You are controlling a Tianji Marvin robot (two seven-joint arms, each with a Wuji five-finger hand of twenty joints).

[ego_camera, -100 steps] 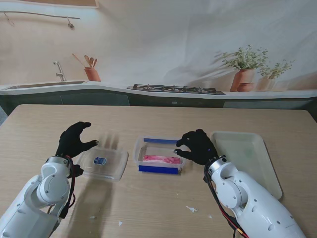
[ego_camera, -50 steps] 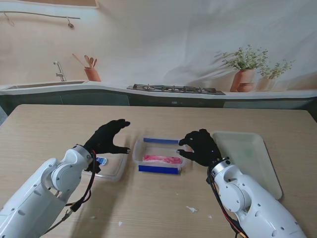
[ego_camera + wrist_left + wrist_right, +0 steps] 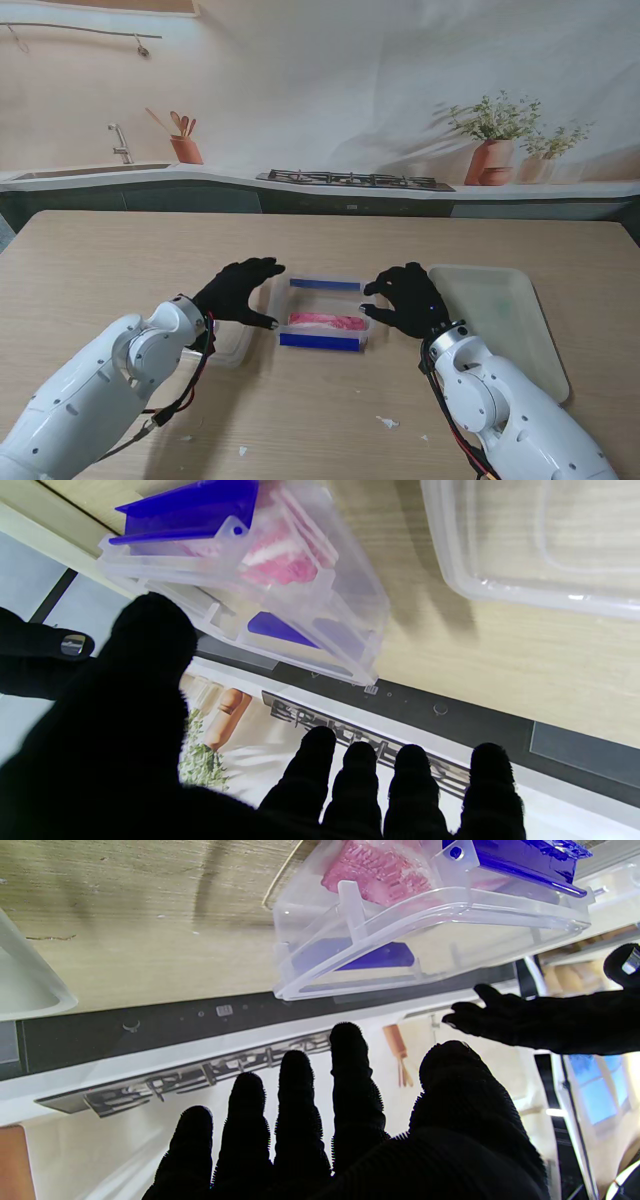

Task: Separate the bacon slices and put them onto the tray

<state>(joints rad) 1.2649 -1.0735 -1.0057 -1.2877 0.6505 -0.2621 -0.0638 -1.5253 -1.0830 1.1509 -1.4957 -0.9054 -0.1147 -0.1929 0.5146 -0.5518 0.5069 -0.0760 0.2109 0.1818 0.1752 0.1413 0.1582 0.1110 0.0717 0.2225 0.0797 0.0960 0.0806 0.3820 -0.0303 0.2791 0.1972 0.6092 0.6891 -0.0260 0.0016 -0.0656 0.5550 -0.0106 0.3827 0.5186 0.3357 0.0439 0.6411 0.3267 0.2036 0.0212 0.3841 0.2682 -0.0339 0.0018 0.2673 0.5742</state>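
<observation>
Left robot hand [image 3: 240,291] spread, holding nothing, just left of clear bacon container [image 3: 322,315], fingertips near its left wall. Right robot hand [image 3: 405,298] also spread and empty, hovering at container's right edge. Pink bacon slices [image 3: 326,321] lie inside container, between blue clasps. Clear lid [image 3: 232,342] left of container, partly hidden under left arm. Pale tray [image 3: 500,310] right of container, beyond right robot hand, on wooden table [image 3: 320,400]. Small white scraps [image 3: 387,422] on table nearer to me.

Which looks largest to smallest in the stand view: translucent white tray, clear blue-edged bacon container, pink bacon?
1. Translucent white tray, at the right.
2. Clear blue-edged bacon container; the hands cover its ends, but it still looks smaller.
3. Pink bacon, a small patch inside that container.
</observation>
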